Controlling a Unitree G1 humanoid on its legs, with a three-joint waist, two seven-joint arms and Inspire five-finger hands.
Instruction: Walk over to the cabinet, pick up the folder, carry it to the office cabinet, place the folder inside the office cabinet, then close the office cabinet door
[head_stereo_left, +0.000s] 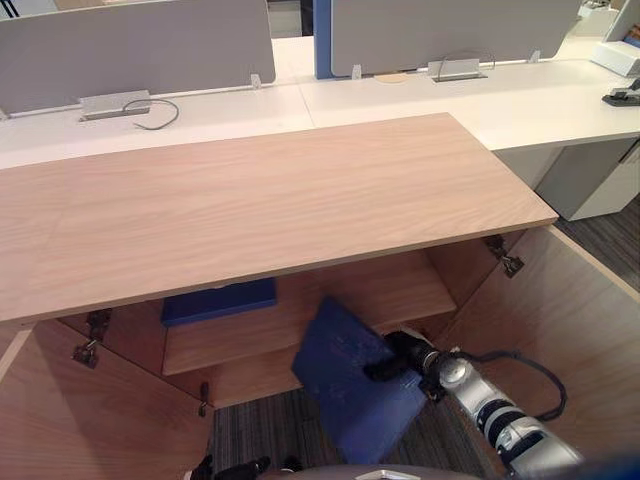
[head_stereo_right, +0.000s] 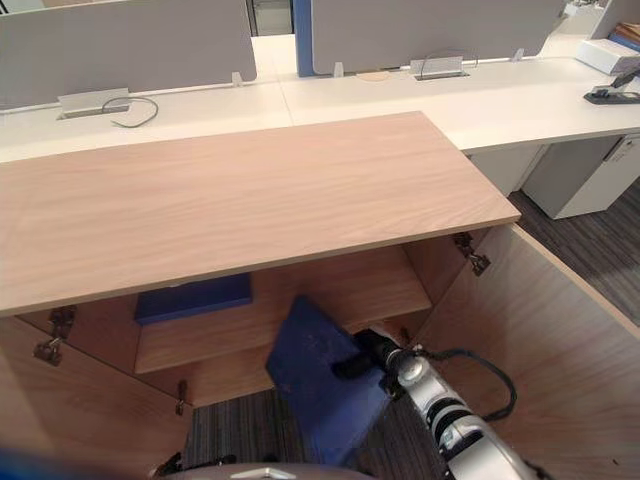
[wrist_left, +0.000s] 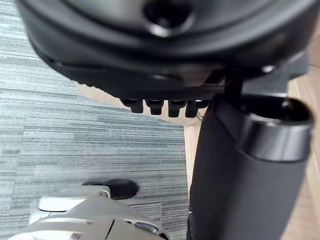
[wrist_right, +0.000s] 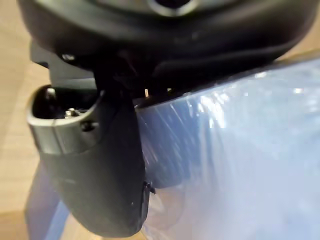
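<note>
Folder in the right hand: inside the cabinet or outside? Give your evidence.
Not yet inside. The folder hangs tilted in the right hand before the open cabinet, its lower end over carpet.

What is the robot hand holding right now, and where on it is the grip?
The right robot hand pinches the blue folder at its right edge, thumb on the top face. The left robot hand holds nothing.

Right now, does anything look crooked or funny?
The blue folder hangs tilted, pinched in the right hand at the open office cabinet, not lying on a shelf. A second blue item lies flat inside.
</note>
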